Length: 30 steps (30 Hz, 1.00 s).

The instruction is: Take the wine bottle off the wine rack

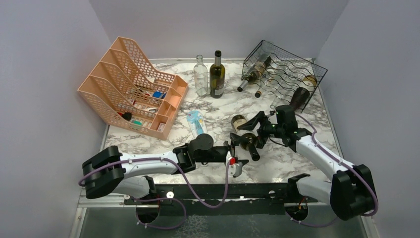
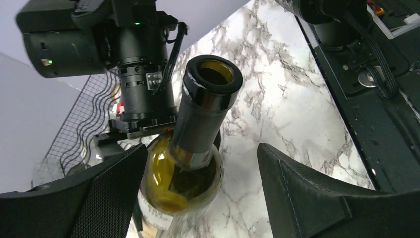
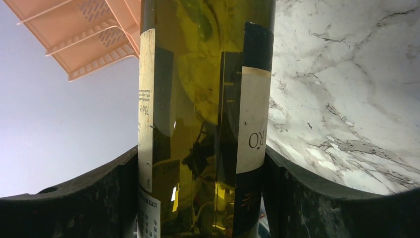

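**Bottle off the rack, held by one gripper**

Worktop (image 1: 297,166): white-grey marble, walled on three sides.

Peach mesh organizer (image 1: 131,87): well to the left of the wine rack, tiered, small items in its front compartments.

Wine rack (image 1: 292,62): black wire box with wavy shelves, at the far right corner. Two racked bottles (image 1: 255,72) lie at its left end, necks poking out toward the near left. One dark bottle end (image 1: 299,96) shows at the rack's near right corner.

Right gripper (image 3: 203,158): on the near side of the rack, clenched on the wine bottle (image 2: 195,129). Both fingers press the labelled body of green glass.

Left gripper (image 2: 200,153): also near side of the rack, further left than the right one. Released: fingers spread either side of the bottle's neck, a gap on both sides. The open mouth faces its wrist camera.

Wine bottle: clear of the rack, on its near side, between the two grippers. Cannot tell whether it touches the worktop.

Dark bottle (image 1: 217,74) and clear bottle (image 1: 200,75): upright, side by side, just left of the rack.

Blue packet (image 1: 197,123): flat on the worktop, near left of the rack.
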Motion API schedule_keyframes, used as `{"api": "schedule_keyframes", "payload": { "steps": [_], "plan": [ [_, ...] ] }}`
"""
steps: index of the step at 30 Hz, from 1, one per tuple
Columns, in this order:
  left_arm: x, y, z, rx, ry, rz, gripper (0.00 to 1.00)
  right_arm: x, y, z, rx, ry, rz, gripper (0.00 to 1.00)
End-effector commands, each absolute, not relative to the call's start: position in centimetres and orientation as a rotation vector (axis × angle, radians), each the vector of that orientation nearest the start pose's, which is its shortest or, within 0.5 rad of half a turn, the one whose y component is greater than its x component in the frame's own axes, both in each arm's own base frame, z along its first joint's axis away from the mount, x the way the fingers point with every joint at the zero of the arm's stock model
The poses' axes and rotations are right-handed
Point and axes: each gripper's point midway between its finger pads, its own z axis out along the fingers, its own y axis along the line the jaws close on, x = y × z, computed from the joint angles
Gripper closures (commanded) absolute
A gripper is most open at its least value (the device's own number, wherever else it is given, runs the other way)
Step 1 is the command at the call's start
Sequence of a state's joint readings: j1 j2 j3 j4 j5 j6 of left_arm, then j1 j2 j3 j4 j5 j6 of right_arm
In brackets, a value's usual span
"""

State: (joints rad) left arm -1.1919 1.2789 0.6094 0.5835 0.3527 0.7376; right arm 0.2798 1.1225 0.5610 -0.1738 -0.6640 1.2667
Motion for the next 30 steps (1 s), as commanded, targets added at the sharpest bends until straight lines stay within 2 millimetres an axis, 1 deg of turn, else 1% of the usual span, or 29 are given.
{"api": "schedule_keyframes", "payload": {
  "steps": [1, 6, 8, 12, 16, 17, 19, 21, 23, 24, 28, 29, 30],
  "plan": [
    [11.7, -41.1, 22.5, 1.495, 0.716, -0.698, 0.15, 24.3, 22.9, 16.5, 0.770, 2.383, 1.529, 0.48],
    [11.5, -41.2, 22.6, 1.493, 0.720, -0.721, 0.30, 23.7, 24.1, 15.4, 0.761, 2.430, 1.522, 0.48],
    [11.6, -41.3, 22.5, 1.493, 0.726, -0.721, 0.34, 23.6, 24.5, 15.1, 0.757, 2.440, 1.517, 0.48],
    [11.6, -41.3, 22.1, 1.505, 0.727, -0.714, 0.38, 23.7, 24.9, 14.9, 0.756, 2.449, 1.520, 0.48],
    [11.8, -41.3, 22.0, 1.513, 0.729, -0.701, 0.40, 23.9, 25.2, 15.2, 0.742, 2.447, 1.523, 0.48],
    [11.8, -41.3, 22.0, 1.515, 0.729, -0.698, 0.42, 23.9, 25.3, 15.3, 0.739, 2.447, 1.525, 0.48],
    [11.9, -41.3, 22.1, 1.514, 0.730, -0.692, 0.47, 23.8, 25.4, 15.2, 0.737, 2.450, 1.525, 0.48],
    [11.9, -41.2, 22.1, 1.516, 0.729, -0.685, 0.56, 23.8, 25.3, 15.0, 0.740, 2.454, 1.518, 0.47],
    [11.9, -41.2, 22.3, 1.519, 0.727, -0.681, 0.65, 23.7, 25.2, 14.6, 0.747, 2.463, 1.506, 0.45],
    [12.0, -41.1, 22.3, 1.521, 0.728, -0.679, 0.72, 23.7, 25.2, 14.4, 0.747, 2.470, 1.498, 0.44],
    [12.1, -40.9, 22.7, 1.520, 0.725, -0.659, 0.86, 23.4, 25.1, 13.6, 0.732, 2.499, 1.484, 0.34],
    [12.3, -40.8, 22.9, 1.515, 0.724, -0.647, 0.91, 23.4, 25.1, 13.4, 0.729, 2.502, 1.470, 0.31],
    [12.5, -40.7, 23.0, 1.511, 0.727, -0.636, 0.98, 23.5, 24.8, 13.2, 0.743, 2.511, 1.441, 0.24]
  ]
}}
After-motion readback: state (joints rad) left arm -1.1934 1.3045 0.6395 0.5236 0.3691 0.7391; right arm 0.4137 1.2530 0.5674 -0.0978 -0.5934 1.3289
